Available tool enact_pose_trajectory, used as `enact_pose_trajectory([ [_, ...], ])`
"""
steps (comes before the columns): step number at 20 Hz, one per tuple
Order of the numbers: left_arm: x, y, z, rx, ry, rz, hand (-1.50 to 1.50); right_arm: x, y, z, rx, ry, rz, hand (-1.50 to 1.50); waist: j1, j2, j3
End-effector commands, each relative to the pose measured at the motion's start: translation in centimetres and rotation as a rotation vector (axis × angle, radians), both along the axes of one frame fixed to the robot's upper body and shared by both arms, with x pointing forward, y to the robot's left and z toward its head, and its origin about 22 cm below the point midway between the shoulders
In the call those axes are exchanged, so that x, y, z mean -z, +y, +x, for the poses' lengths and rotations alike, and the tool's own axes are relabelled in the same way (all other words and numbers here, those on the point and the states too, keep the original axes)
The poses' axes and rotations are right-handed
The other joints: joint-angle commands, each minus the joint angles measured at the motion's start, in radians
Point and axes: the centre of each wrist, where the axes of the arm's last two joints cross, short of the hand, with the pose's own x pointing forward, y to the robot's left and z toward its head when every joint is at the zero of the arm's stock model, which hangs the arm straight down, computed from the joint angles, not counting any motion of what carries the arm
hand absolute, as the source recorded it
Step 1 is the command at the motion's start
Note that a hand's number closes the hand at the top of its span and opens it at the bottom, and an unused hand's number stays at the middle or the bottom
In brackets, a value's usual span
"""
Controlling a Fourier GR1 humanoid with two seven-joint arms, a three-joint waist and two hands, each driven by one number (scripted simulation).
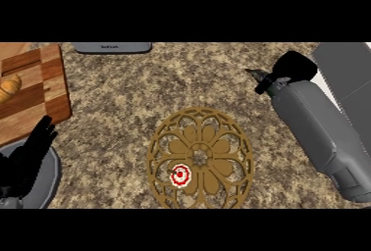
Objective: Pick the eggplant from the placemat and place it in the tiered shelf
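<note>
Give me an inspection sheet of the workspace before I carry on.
Surface: speckled stone counter.
Job's things: placemat at centre, no eggplant on it, only a red-and-white mark; grey shelf at far right; a dark tip shows beside the right hand, cannot tell whether it is the eggplant.
Clutter: wooden board at far left with a croissant on it; grey slab at the far edge.
Hands: right hand by the shelf, grip hidden; left hand resting open at lower left, fingers up.
Cables: nothing seen.
Surroundings: nothing seen.
</note>
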Motion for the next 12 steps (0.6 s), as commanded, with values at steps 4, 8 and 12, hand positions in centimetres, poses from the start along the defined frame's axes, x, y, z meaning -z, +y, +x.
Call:
enact_pose_trajectory([
  [4,0.6,-0.5,-0.4,0.023,0.021,0.006,0.00,-5.4,-0.3,1.7,0.361,-0.302,0.021,1.50,0.020,-0.003,-0.002],
  [8,0.9,-0.5,-0.6,0.004,0.027,0.007,0.00,-10.0,1.3,1.7,0.359,-0.447,0.090,1.50,0.009,-0.015,-0.002],
  [12,-0.3,-0.2,0.7,-0.005,0.020,-0.002,0.00,-12.8,2.0,1.3,0.358,-0.603,0.109,1.50,-0.011,-0.017,-0.002],
])
